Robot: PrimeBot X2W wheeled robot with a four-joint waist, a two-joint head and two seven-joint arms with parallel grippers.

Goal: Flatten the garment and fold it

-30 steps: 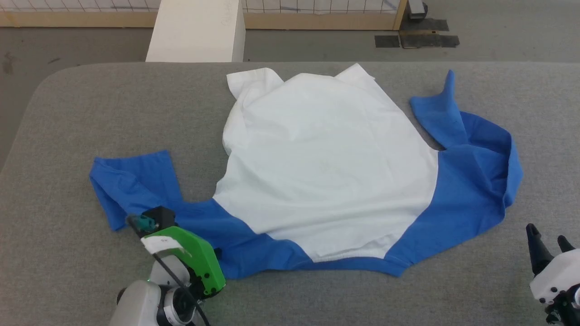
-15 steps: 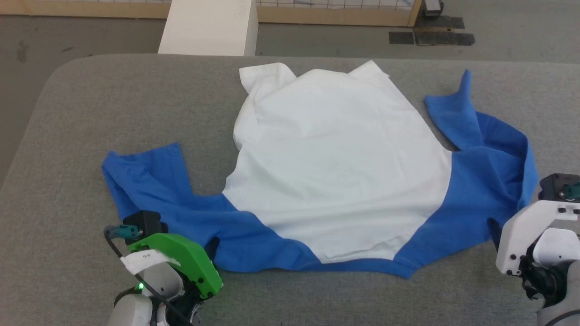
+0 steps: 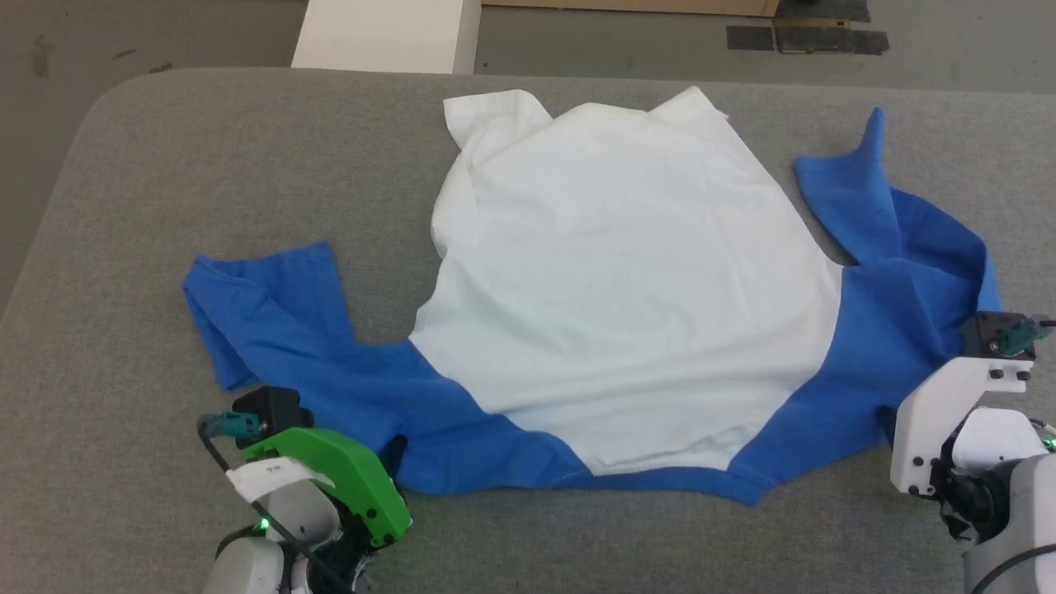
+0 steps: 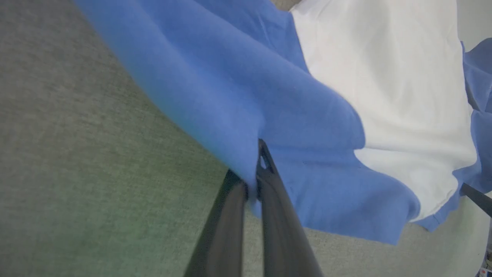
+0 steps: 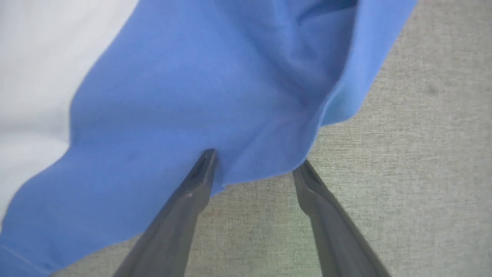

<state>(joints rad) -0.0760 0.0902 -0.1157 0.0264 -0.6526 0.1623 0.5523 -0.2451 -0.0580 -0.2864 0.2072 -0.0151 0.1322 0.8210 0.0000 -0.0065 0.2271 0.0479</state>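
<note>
The garment (image 3: 627, 280), white with blue sleeves and shoulder band, lies spread on the grey table (image 3: 165, 165), its blue band toward me. Low on the left, my left gripper (image 3: 394, 452) under its green housing is shut on the blue edge by the left sleeve. The left wrist view has both fingers pressed together on a fold of the garment (image 4: 215, 96), left gripper (image 4: 256, 173). On the right, my right gripper (image 3: 895, 421) stands open at the blue shoulder edge. In the right wrist view its fingers straddle the edge of the garment (image 5: 192, 96), right gripper (image 5: 255, 161).
A rigid white box (image 3: 388, 33) stands beyond the table's far edge. Dark tape patches (image 3: 808, 37) mark the floor behind. The right sleeve (image 3: 858, 190) is bunched and stands up in a point. Bare table surrounds the cloth on all sides.
The camera has tilted down, shifting the whole picture. My right gripper came up from the lower right corner to the blue shoulder edge, still open. The left gripper stays shut on the cloth.
</note>
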